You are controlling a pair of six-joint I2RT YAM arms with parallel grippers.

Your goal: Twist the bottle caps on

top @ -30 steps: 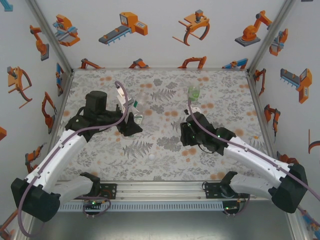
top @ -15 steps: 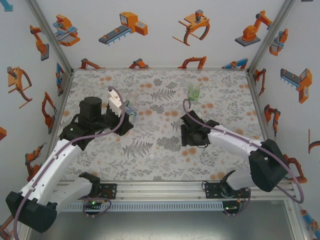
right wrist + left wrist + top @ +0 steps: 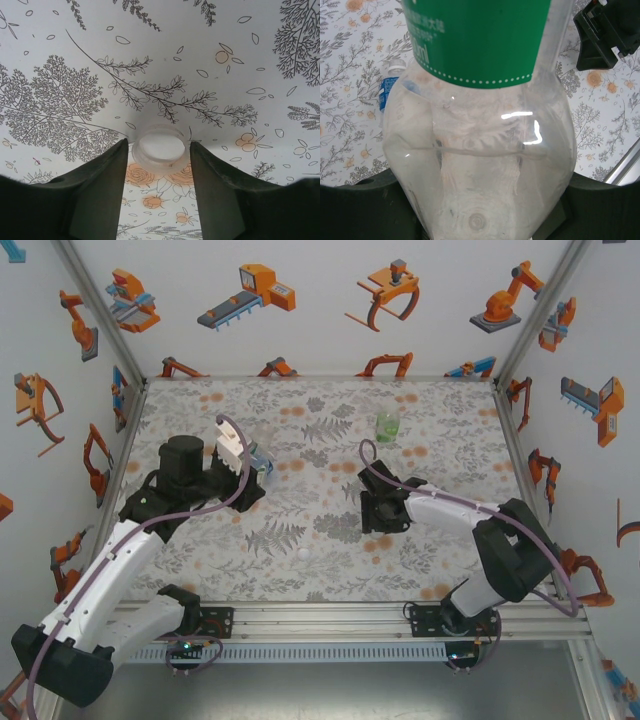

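The white cap (image 3: 160,149) lies flat on the worktop (image 3: 210,45), lower centre, between the jaws of your right claw (image 3: 159,145), still open around it; your left claw (image 3: 248,468) clamps the green-labelled bottle (image 3: 480,150).

**user1:** The green-labelled bottle (image 3: 480,45) runs off the top edge in the left wrist view, neck cut off. The blue-labelled bottle (image 3: 384,95) is half tucked behind it too.

**user2:** yep. And at the right pincer (image 3: 159,144) I can't tell if the fingers (image 3: 102,190) actually pinch the white cap (image 3: 161,148).
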